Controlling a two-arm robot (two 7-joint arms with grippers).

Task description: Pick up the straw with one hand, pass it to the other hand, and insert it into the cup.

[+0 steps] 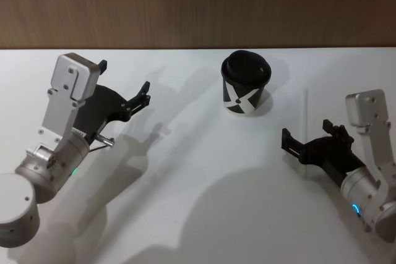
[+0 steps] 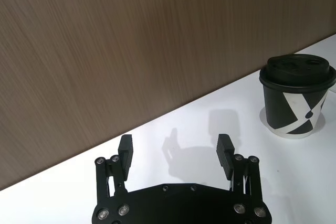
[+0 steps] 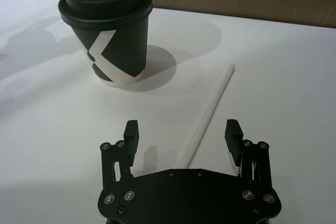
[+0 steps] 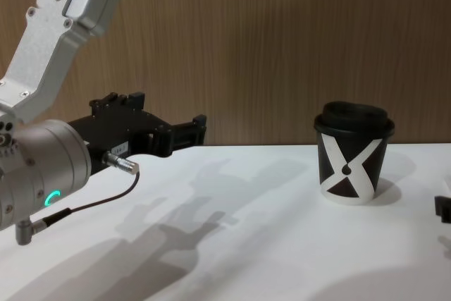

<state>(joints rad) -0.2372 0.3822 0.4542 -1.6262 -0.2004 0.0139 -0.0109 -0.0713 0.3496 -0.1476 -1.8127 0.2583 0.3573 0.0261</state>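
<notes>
Two claws are sitting open and empty over the white bench. The right claw is hovering at the bench's right side, right of the cup, with its fingers spread wide apart and nothing between them yet. The straw is lying flat on the bench, near the cup on its right side and not touching it. In the right wrist view the straw's near end is showing inside the gap of the right claw, and its long axis is running straight ahead from the palm, drifting slightly toward one finger. That means the fingers are facing each other across the tube, not along it. The claw looks to be above the straw, apart from it. The left claw is hanging over the left part of the bench, jaws also apart, with the cup between it and the straw. The right arm is clearly nearer, so I judge it is the picker. The pick is not yet done, and the next move looks like a straight descent with little wrist turn. The thin tube might roll or slip on the flat bench.
</notes>
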